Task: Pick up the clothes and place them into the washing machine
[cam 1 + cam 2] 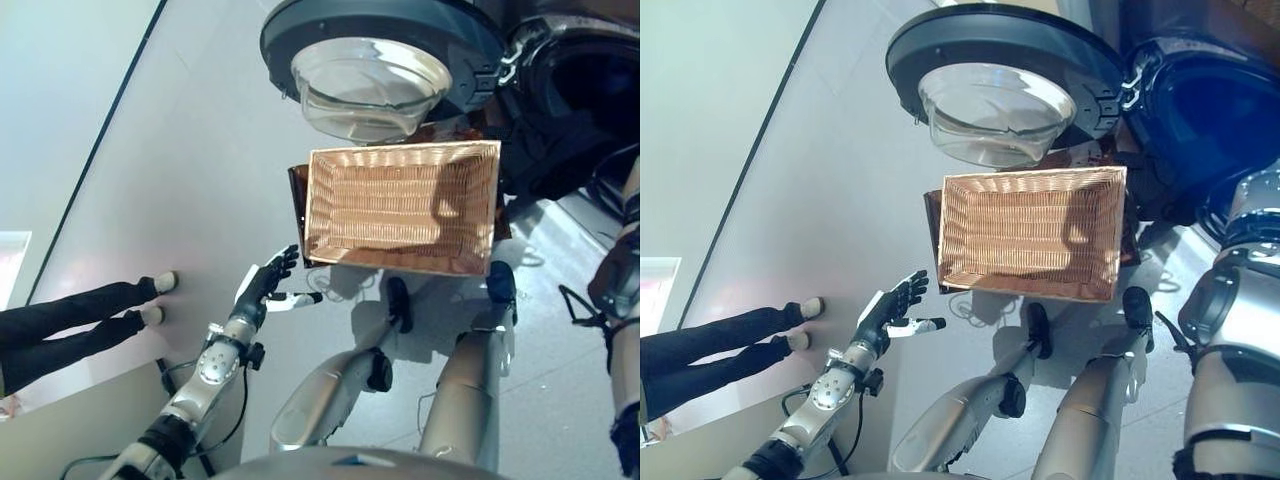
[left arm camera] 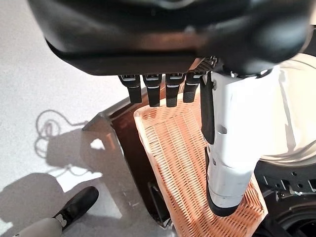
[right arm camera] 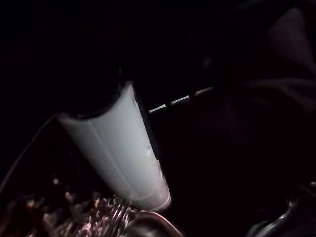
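Basket [image 1: 400, 205] looks empty, right hand [image 3: 118, 148] is inside the washer drum [image 1: 1200, 120] (can't tell its fingers), left hand [image 1: 262, 287] hangs open-fingered, so next it probably just lets go and backs out.

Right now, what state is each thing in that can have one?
Washing machine door: swung open.
Washing machine drum: open, dark inside.
Wicker basket: upright, empty.
Left hand: open, fingers straight, holding nothing.
Right hand: inside the dark drum, state unclear.

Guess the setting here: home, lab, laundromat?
Probably a lab or demo laundry area, not certain. A front-loading washing machine with its round glass-bowled door swung open, an empty rectangular woven wicker basket before it, bare grey floor, and a person's dark-trousered legs standing by.
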Controlling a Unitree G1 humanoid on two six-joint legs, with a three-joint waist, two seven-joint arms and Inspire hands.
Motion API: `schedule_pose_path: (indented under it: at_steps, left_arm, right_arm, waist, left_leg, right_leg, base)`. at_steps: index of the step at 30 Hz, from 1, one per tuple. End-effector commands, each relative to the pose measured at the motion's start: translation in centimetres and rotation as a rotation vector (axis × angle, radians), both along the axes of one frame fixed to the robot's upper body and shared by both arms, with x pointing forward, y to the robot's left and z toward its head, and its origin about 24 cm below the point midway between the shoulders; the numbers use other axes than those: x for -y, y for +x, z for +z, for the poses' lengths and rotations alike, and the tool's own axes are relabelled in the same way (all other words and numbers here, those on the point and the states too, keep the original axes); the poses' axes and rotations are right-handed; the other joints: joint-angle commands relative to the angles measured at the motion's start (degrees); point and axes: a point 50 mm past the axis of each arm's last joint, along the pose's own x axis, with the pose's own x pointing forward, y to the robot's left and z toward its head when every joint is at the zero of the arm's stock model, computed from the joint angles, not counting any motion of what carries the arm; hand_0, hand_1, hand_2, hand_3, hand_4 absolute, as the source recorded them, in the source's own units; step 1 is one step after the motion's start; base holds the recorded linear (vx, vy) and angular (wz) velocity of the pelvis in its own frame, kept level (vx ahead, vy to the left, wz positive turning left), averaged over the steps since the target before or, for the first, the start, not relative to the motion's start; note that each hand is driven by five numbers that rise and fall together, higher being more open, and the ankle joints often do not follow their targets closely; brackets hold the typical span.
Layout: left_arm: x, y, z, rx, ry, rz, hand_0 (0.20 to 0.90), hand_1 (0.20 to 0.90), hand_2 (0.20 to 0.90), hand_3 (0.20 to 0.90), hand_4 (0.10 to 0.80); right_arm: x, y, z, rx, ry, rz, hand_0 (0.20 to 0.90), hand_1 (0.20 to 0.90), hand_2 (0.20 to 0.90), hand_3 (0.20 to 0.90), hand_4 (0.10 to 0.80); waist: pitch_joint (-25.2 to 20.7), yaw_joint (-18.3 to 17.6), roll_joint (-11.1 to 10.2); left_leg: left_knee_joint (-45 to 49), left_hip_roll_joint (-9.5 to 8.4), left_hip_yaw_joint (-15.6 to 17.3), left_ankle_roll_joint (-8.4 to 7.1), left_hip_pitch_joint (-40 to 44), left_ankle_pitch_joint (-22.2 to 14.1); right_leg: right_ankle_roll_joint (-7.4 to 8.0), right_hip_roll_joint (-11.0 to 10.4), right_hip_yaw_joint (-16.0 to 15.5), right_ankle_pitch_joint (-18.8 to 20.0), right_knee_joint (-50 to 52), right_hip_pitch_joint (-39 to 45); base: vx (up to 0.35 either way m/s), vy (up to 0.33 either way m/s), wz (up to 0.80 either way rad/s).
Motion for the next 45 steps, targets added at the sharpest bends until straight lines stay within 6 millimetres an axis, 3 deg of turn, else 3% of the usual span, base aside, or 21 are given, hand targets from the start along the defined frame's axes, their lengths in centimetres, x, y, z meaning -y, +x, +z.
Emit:
schedule_pose_path:
  at_steps: [1, 16, 19, 24, 30, 37, 45]
  left_arm:
    - [-1.1, -0.5, 1.3, 0.083, -0.046, 0.062, 0.9, 0.9, 0.9, 0.9, 0.8]
    - [-1.5, -0.7, 0.7, 0.062, -0.022, 0.085, 0.9, 0.9, 0.9, 0.9, 0.8]
    - [-1.7, -0.8, 0.8, 0.068, -0.001, 0.083, 0.9, 0.9, 0.9, 0.9, 0.8]
    - [-2.4, -0.9, 1.2, 0.095, 0.048, 0.08, 0.9, 0.9, 0.9, 0.9, 0.8]
    - [-2.4, -0.6, 1.6, 0.125, 0.047, 0.096, 0.9, 0.9, 0.9, 0.9, 0.8]
    - [-1.5, -0.3, 1.5, 0.12, 0.012, 0.106, 0.9, 0.9, 0.9, 0.9, 0.8]
    - [-0.8, 0.1, 1.9, 0.158, -0.011, 0.119, 0.9, 0.9, 0.9, 0.9, 0.8]
  right_arm:
    - [2.6, -9.4, 14.2, 0.137, -0.501, -0.327, 0.9, 0.9, 0.9, 0.9, 0.8]
    - [2.2, -7.5, 12.4, -0.006, -0.504, -0.307, 0.9, 0.9, 0.9, 0.9, 0.8]
    - [2.4, -7.4, 11.9, -0.187, -0.519, -0.348, 0.9, 0.9, 0.9, 0.9, 0.8]
    - [3.4, -7.0, 9.9, -0.765, -0.605, -0.486, 0.9, 0.9, 0.9, 0.9, 0.8]
    - [3.2, -6.1, 8.0, -1.24, -0.702, -0.648, 0.9, 0.9, 0.9, 0.9, 0.8]
    - [3.1, -5.0, 5.3, -1.528, -0.758, -0.671, 0.9, 0.9, 0.9, 0.9, 0.8]
    - [0.2, -1.7, 1.2, -1.565, -0.967, -0.632, 0.9, 0.9, 0.9, 0.9, 0.8]
  waist:
    - [-4.93, -2.44, 3.76]
    - [-4.86, -2.01, 3.93]
    - [-4.78, -1.8, 3.76]
    - [-4.31, -1.59, 3.61]
    - [-4.12, -1.38, 3.65]
    - [-4.23, -0.73, 4.15]
    - [-3.78, -0.46, 4.62]
  left_leg:
    - [2.34, 2.96, 0.55, -5.88, 0.38, -2.7]
    - [2.17, 2.85, 0.76, -5.87, -0.16, -2.49]
    - [2.19, 2.85, 0.77, -5.87, -0.17, -2.45]
    - [2.33, 2.75, 0.82, -5.77, -0.22, -2.32]
    - [2.27, 2.67, 0.72, -5.67, -0.46, -2.35]
    - [2.3, 2.77, 0.91, -5.68, -0.9, -1.99]
    - [2.32, 2.77, 1.0, -5.67, -0.85, -1.96]
  right_leg:
    - [-6.93, 7.42, -3.26, -5.83, 4.65, 1.19]
    - [-6.93, 7.48, -3.3, -5.03, 3.98, 0.8]
    - [-6.93, 7.39, -3.3, -4.82, 3.78, 0.93]
    - [-6.99, 7.16, -3.63, -4.67, 3.69, 1.16]
    - [-7.12, 7.51, -3.47, -4.52, 3.7, 0.81]
    - [-7.09, 7.7, -3.16, -3.61, 2.98, 0.7]
    - [-7.08, 7.99, -2.76, -3.64, 2.89, 0.69]
  base:
    - [0.0, 0.0, 0.0]
    - [0.0, 0.0, 0.0]
    - [0.0, 0.0, 0.0]
    - [-0.009, 0.001, 0.0]
    - [-0.006, 0.002, 0.0]
    - [0.0, 0.0, 0.0]
    - [-0.003, 0.002, -0.01]
